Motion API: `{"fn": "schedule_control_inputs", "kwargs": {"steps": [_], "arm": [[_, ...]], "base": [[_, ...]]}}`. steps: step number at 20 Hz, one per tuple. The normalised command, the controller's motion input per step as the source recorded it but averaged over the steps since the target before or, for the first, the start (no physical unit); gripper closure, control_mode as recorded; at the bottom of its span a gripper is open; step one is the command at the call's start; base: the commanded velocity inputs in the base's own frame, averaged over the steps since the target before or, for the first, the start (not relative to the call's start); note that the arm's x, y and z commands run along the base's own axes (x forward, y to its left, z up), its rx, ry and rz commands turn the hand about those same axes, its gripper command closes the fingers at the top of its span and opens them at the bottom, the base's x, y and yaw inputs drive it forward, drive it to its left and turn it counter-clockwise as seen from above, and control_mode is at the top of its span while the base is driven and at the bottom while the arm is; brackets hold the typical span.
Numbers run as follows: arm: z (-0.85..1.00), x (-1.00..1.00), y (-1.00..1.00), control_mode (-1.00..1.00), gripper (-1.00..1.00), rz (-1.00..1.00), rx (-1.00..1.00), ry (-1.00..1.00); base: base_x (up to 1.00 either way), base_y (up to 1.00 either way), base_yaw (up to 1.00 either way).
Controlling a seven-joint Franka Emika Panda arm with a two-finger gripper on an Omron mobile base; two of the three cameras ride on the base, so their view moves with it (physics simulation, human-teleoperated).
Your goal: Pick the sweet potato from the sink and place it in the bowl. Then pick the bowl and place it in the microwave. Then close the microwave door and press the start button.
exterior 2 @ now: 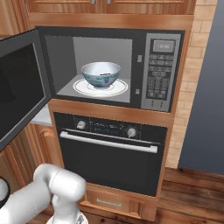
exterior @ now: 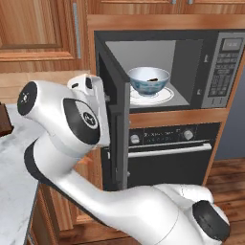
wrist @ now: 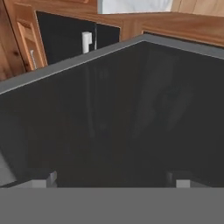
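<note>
The microwave stands with its door swung out to the left. Inside, the white and blue bowl rests on the turntable plate. A small dark lump, the sweet potato, lies in the bowl. My hand is at the outer side of the door. In the hand view the gripper is open, fingertips wide apart, right up against the door's dark glass. The sink is out of view.
The keypad panel is on the microwave's right. A black oven with knobs and a horizontal bar sits below. A marble counter lies to the left, under wooden cabinets.
</note>
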Motion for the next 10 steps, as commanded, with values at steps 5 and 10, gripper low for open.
{"fn": "schedule_control_inputs", "kwargs": {"steps": [5,10], "arm": [[-0.1,0.38,-1.0,-1.0,-1.0,0.02,0.02,0.0],[0.0,0.38,-1.0,-1.0,-1.0,0.07,0.0,-0.05]], "base": [[0.0,0.0,0.0],[0.0,0.0,0.0]]}}
